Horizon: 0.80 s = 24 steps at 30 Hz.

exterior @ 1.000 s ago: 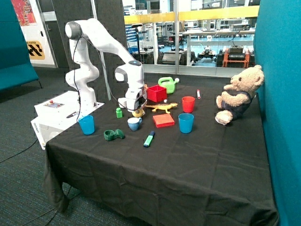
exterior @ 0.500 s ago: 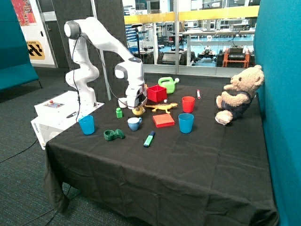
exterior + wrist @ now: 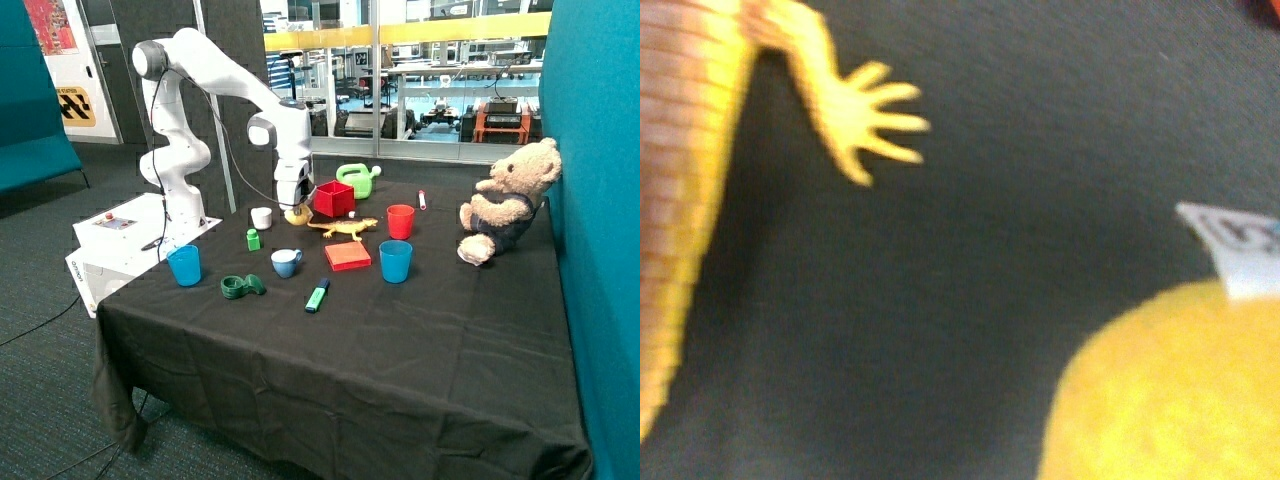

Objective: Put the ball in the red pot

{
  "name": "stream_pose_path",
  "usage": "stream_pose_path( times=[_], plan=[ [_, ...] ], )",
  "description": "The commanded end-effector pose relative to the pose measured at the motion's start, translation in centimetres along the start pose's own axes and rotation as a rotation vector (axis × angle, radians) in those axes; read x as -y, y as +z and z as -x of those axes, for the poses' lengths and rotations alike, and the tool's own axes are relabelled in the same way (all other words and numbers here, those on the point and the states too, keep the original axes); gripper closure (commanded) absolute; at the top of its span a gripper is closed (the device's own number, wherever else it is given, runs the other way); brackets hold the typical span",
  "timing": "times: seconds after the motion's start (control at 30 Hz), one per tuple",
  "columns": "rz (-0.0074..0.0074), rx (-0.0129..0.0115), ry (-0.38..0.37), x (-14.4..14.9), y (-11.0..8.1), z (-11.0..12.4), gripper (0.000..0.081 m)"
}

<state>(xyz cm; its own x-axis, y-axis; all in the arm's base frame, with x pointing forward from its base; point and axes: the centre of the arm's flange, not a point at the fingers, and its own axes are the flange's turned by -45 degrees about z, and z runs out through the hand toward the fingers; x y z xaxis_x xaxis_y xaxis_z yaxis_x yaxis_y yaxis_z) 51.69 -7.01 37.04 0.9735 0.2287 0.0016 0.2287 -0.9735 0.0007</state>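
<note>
Aloft, gripper (image 3: 296, 207) clasping ball (image 3: 297, 214) – beside red pot (image 3: 334, 198)

A black-clothed table (image 3: 420, 350) carries a brown teddy bear (image 3: 505, 200) sitting at its far edge by a teal wall. A flat red block (image 3: 347, 256) lies between a blue plastic cup (image 3: 395, 261) and a small blue-and-white cup (image 3: 286, 263). An orange toy lizard (image 3: 343, 228) lies just behind the block; its splayed foot (image 3: 865, 120) shows in the wrist view. A green marker (image 3: 317, 295) lies nearer the front.
</note>
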Motion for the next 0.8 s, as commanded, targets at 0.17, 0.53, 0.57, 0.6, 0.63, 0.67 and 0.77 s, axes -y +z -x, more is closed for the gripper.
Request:
stream_pose_path(
  times=[0.17,0.53,0.57,0.6,0.63,0.67,0.77],
  plan=[
    [-0.0008,0.0016,-0.114,5.4,-4.0,-1.7,0.0808],
    [-0.0008,0.0016,-0.215,11.3,-4.5,-2.7,0.0808],
    [-0.0008,0.0016,-0.220,11.6,-4.5,-2.8,0.0808],
    [-0.0008,0.0016,-0.230,12.1,-4.5,-2.8,0.0808],
    [-0.0008,0.0015,-0.235,12.5,-4.6,-2.8,0.0808],
    [-0.0009,0.0015,-0.245,12.9,-4.6,-2.9,0.0808],
    [-0.0009,0.0015,-0.261,13.9,-4.5,-2.9,0.0808]
  ],
)
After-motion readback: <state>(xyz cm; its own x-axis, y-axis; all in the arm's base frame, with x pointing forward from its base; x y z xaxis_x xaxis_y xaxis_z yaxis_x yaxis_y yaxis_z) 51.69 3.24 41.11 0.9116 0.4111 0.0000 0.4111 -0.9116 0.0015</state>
